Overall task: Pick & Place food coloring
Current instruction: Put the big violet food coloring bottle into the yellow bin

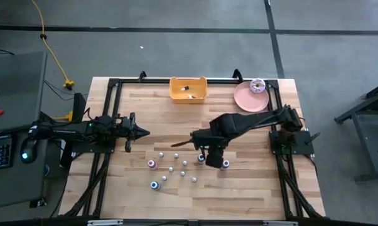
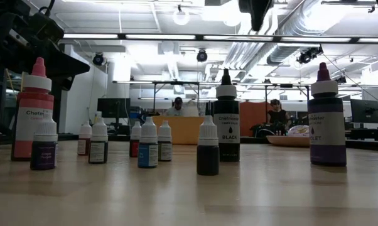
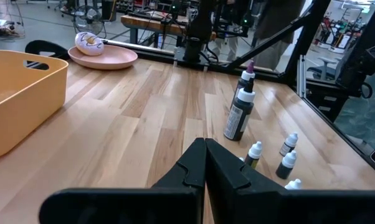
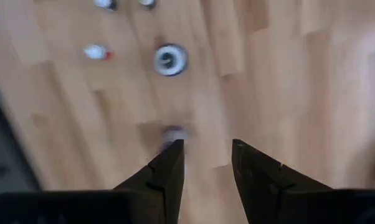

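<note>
Overhead, the dark right gripper (image 4: pixel 204 155) hangs empty with fingers spread above the tiny white-capped food coloring bottles (image 1: pixel 176 165), at five o'clock from the yellow plastic bin (image 1: pixel 188 89), while the left gripper (image 3: pixel 205 163), pressed together, waits at nine o'clock.

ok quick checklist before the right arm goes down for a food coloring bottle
1. Right gripper open, nothing held: ok.
2. Bottle centred between its fingers: not ok; the bottle below sits by one fingertip.
3. Neighbouring bottles clear of the descent: cannot tell.
4. Yellow bin at the far edge, reachable: ok.
5. Left gripper shut, parked left of the bottles: ok.
6. Pink plate clear of the bin route: ok.
</note>
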Available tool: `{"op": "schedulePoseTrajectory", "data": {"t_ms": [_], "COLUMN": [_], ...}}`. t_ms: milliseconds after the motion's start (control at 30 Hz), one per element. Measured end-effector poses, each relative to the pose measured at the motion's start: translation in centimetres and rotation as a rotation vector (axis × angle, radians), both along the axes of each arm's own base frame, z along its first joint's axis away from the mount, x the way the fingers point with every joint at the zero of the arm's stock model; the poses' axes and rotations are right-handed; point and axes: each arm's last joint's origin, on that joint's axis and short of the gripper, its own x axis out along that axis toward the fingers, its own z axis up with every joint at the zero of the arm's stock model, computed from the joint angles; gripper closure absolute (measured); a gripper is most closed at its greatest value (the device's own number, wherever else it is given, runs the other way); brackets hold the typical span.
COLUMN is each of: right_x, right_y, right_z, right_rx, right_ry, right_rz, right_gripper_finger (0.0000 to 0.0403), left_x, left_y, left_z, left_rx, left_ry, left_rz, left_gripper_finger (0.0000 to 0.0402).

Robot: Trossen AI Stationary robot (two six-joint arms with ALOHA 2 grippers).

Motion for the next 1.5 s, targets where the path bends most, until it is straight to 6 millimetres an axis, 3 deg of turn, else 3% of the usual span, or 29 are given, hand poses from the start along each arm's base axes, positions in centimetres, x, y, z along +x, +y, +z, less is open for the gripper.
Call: {"op": "schedulePoseTrajectory", "data": {"t_ms": [200,433,667,833,1267,1500], "right_x": [-3.9,-8.3,-11.1,-12.2,-12.4,-12.5], "right_y": [1.6,1.3,2.0,3.4,3.7,3.6], "right_z": [-1.7,-5.1,-7.8,-9.4,-12.7,-13.4], "right_rx": [0.033,0.108,0.125,0.093,0.073,0.073], "right_ry": [0.091,-0.019,-0.141,-0.258,-0.348,-0.362], "right_rz": [-0.172,-0.265,-0.096,0.064,0.108,0.097], "right_gripper_finger": [0.0279,0.0279,0.0279,0.0279,0.0278,0.0225], "left_x": [0.0,0.0,0.0,0.0,0.0,0.0], "left_y": [0.0,0.0,0.0,0.0,0.0,0.0], "left_z": [0.0,0.0,0.0,0.0,0.0,0.0], "left_rx": [0.0,0.0,0.0,0.0,0.0,0.0], "left_ry": [0.0,0.0,0.0,0.0,0.0,0.0], "left_rz": [0.001,0.001,0.001,0.001,0.002,0.002], "left_gripper_finger": [0.0401,0.0401,0.0401,0.0401,0.0401,0.0401]}}
